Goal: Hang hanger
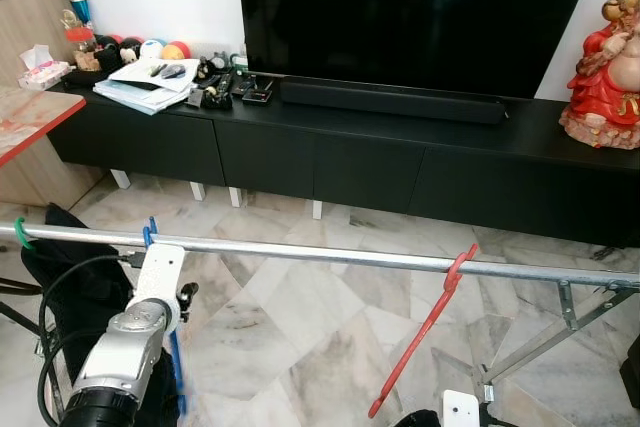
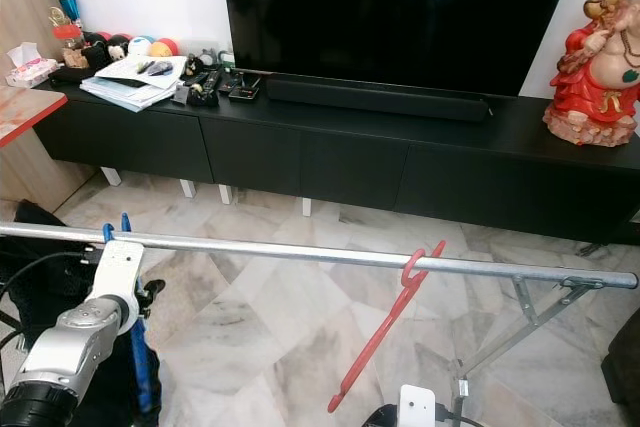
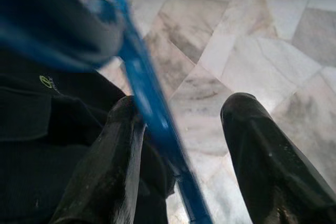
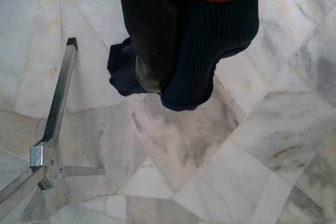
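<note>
Your left gripper (image 3: 178, 145) sits open around the blue hanger (image 3: 149, 108) on the rail (image 1: 330, 255); your right gripper's state I cannot tell.

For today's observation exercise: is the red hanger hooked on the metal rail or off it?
On. The red hanger has its hook looped over the metal rail, and its body hangs slanted below it, above the floor.

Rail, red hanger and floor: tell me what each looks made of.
Rail: looks like bare metal tube, silver with a dull sheen and long highlights along it.
Red hanger: probably moulded plastic, with a uniform bright colour and a thin, smooth hook and arm.
Floor: seems to be polished marble or marble-look tile, with grey veining, angular joints and a soft gloss.
</note>
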Robot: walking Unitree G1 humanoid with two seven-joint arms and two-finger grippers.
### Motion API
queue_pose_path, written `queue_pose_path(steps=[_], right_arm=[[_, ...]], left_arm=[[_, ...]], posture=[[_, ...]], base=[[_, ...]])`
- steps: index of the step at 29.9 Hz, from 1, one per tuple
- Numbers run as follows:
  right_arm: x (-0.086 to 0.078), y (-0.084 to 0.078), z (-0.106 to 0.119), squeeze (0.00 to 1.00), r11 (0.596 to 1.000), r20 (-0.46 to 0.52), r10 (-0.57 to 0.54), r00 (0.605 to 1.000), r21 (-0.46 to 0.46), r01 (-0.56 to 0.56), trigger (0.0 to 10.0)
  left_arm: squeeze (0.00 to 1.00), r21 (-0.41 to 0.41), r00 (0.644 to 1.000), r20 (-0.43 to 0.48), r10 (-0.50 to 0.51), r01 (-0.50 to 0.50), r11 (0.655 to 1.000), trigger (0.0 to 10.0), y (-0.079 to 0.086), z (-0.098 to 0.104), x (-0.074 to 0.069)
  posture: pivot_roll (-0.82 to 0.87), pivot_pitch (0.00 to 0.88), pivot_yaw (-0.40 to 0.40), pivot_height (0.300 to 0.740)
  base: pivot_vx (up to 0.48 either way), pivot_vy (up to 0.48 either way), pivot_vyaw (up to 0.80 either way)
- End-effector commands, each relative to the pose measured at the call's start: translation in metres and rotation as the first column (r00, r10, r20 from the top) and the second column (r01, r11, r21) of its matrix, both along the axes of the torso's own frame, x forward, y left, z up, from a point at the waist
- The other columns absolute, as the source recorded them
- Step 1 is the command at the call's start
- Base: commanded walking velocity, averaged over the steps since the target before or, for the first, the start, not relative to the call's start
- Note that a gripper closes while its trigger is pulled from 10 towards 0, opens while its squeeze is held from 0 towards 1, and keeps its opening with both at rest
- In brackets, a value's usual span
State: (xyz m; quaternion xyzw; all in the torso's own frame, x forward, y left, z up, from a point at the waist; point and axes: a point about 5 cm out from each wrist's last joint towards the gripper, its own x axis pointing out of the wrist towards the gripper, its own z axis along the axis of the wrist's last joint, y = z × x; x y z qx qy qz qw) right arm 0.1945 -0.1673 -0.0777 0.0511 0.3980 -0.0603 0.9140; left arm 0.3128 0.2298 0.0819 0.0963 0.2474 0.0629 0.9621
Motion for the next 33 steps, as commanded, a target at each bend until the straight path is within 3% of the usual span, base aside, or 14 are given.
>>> queue_pose_path(steps=[1, 2, 3, 15, 21, 31, 33], right_arm=[[0.001, 0.001, 0.000, 0.00, 1.000, -0.008, 0.002, 1.000, 0.000, -0.002, 10.0], [0.001, 0.001, 0.000, 0.00, 1.000, -0.009, 0.002, 1.000, 0.000, -0.002, 10.0], [0.002, 0.002, 0.000, 0.00, 1.000, -0.011, 0.003, 1.000, 0.001, -0.003, 10.0], [0.004, -0.004, 0.002, 0.00, 1.000, -0.005, 0.000, 1.000, -0.005, 0.000, 10.0], [0.023, -0.014, 0.013, 0.00, 1.000, 0.032, -0.005, 0.999, -0.013, 0.005, 10.0], [0.020, -0.012, 0.011, 0.00, 1.000, 0.025, -0.001, 1.000, -0.013, 0.001, 10.0], [0.020, -0.012, 0.011, 0.00, 1.000, 0.024, -0.001, 1.000, -0.012, 0.002, 10.0]], left_arm=[[0.00, 0.017, 1.000, 0.012, -0.008, 0.007, 1.000, 3.1, -0.001, 0.002, 0.003], [0.00, 0.018, 1.000, 0.015, -0.010, 0.010, 1.000, 1.0, -0.002, 0.002, 0.003], [0.00, 0.019, 1.000, 0.019, -0.017, 0.016, 1.000, 0.0, -0.003, 0.003, 0.004], [0.00, 0.022, 0.999, 0.028, -0.022, 0.021, 1.000, 0.0, -0.004, 0.003, 0.005], [0.00, 0.005, 0.999, 0.019, -0.046, 0.046, 0.999, 0.0, -0.009, 0.001, 0.004], [0.00, 0.002, 0.999, 0.026, -0.045, 0.045, 0.999, 0.0, -0.010, 0.000, 0.002], [0.00, 0.014, 0.994, 0.084, -0.071, 0.070, 0.997, 0.0, -0.009, 0.005, 0.000]], posture=[[0.06, 0.000, 0.002, 0.740], [0.06, 0.000, 0.002, 0.740], [0.06, 0.000, 0.001, 0.740], [0.06, 0.000, 0.001, 0.740], [0.06, 0.000, 0.002, 0.740], [0.05, 0.000, 0.008, 0.740], [0.05, 0.000, 0.010, 0.740]], base=[[0.000, 0.000, 0.00], [0.000, 0.000, 0.00], [0.000, 0.000, 0.00], [0.000, 0.000, 0.00], [0.000, 0.000, 0.00], [0.000, 0.000, 0.00], [0.000, 0.000, 0.00]])
